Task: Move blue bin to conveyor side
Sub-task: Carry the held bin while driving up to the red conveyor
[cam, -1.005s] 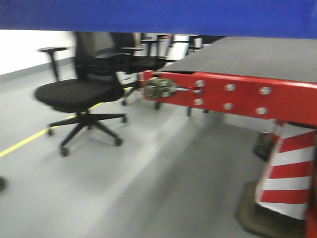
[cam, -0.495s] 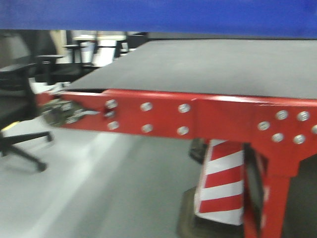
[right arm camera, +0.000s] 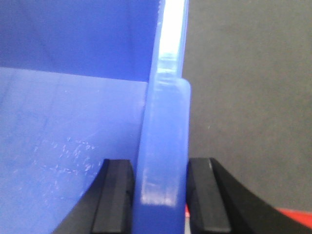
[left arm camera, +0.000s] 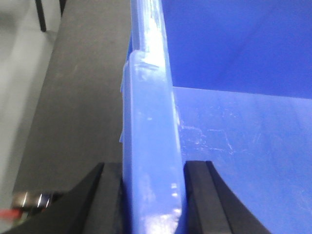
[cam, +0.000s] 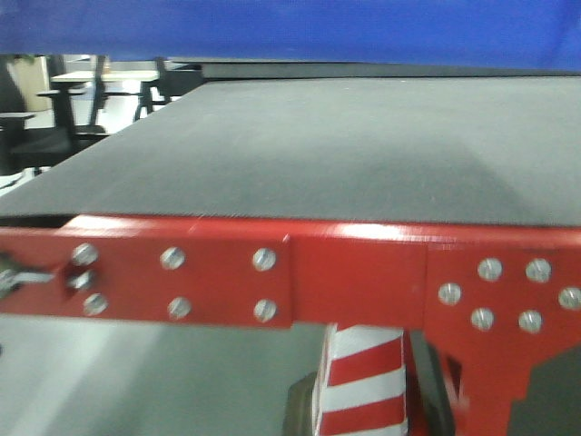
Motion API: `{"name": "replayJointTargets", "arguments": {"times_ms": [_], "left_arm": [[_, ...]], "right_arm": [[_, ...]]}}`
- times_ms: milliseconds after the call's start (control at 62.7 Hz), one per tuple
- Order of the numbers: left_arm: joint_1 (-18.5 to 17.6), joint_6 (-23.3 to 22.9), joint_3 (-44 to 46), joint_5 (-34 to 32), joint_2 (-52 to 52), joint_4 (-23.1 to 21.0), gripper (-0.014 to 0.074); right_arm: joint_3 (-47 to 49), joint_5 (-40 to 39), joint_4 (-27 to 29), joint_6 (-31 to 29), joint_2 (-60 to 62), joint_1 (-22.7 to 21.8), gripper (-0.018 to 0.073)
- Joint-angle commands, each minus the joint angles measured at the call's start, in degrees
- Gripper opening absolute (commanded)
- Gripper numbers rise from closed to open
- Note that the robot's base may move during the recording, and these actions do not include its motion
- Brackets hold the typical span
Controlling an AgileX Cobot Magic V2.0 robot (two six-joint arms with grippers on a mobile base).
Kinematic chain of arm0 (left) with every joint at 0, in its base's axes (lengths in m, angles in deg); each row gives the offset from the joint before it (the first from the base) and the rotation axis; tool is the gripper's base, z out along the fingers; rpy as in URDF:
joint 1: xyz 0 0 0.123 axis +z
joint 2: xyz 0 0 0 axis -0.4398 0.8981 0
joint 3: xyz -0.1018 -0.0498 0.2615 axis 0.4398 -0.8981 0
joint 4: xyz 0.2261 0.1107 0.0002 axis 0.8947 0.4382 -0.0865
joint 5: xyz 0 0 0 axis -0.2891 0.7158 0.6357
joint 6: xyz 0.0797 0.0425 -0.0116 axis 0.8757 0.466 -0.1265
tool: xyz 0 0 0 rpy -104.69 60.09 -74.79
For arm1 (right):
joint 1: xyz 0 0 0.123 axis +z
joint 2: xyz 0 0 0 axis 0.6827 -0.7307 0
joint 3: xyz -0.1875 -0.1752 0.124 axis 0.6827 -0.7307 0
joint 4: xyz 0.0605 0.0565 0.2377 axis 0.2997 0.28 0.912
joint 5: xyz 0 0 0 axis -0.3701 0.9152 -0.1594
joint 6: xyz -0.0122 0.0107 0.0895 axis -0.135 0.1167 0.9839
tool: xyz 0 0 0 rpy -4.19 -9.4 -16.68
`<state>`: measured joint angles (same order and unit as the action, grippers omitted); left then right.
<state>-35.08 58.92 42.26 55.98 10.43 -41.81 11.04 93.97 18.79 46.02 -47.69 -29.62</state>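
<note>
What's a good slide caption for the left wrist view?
Left gripper clamped on the blue bin wall, dark conveyor belt alongside.

The blue bin (left arm camera: 151, 146) is smooth, glossy plastic, its inner floor lightly scratched. The conveyor (cam: 318, 145) belt is matt, dark and finely woven. Beneath the belt, the frame (cam: 363, 272) is glossy red-painted metal; the bolts (cam: 264, 260) are bright silver metal.

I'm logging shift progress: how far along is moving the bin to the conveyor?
Done: the bin is picked up, with one side rim clamped in the left gripper and the other in the right gripper. In hand: the robot is at the conveyor, whose belt lies beside both rims and fills the front view. Left: lower the bin and release it, as both grippers are shut on it.
</note>
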Motion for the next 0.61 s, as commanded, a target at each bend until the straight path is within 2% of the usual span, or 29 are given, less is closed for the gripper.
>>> {"name": "replayJointTargets", "arguments": {"times_ms": [0,590], "left_arm": [[-0.58,0.42,1.08,-6.43,-1.31,-0.94,-0.0020],[-0.58,0.42,1.08,-6.43,-1.31,-0.94,-0.0020]], "right_arm": [[0.82,-5.58,-0.67,-0.45,1.27,-0.04,-0.0079],[0.82,-5.58,-0.67,-0.45,1.27,-0.04,-0.0079]]}}
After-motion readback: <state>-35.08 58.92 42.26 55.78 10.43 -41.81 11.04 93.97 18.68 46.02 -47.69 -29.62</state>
